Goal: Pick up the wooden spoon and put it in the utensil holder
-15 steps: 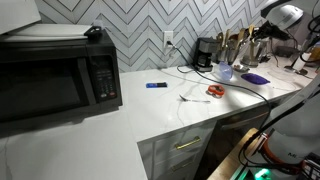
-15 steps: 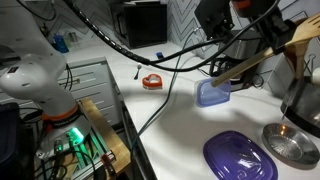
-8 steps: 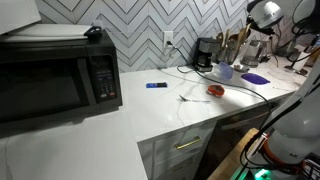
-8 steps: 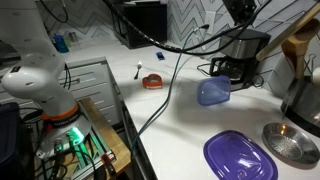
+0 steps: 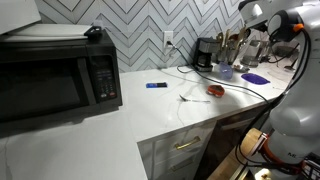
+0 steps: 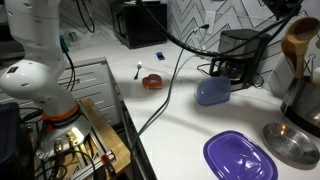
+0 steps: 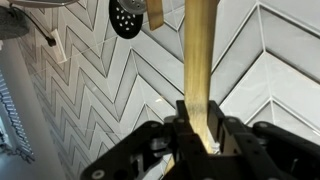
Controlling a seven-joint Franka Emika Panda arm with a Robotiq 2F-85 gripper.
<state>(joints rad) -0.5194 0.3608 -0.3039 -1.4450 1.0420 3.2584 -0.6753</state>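
Note:
In the wrist view my gripper (image 7: pixel 200 128) is shut on the wooden spoon (image 7: pixel 198 50). Its pale handle runs straight up from between the fingers, and its bowl is out of frame. In an exterior view the gripper (image 5: pixel 262 33) hangs high at the back right, above a bunch of tan wooden utensils (image 5: pixel 236 47). These stand in the utensil holder (image 5: pixel 232 63), whose cup is mostly hidden. The utensils also show at the right edge of the other exterior view (image 6: pixel 300 40), where the gripper is above the frame.
A black coffee maker (image 5: pixel 205 52) stands by the chevron-tiled wall, with a pale blue cup-like object (image 6: pixel 212 92) in front of it. A flat purple dish (image 6: pixel 240 156), a small red object (image 6: pixel 151 81), cables and a microwave (image 5: pixel 55 75) are on the counter. A black skimmer (image 7: pixel 127 17) stands in the utensil holder.
The arm has lifted the spoon from just above the pale blue object up and toward the wall. It has left the top of one exterior view.

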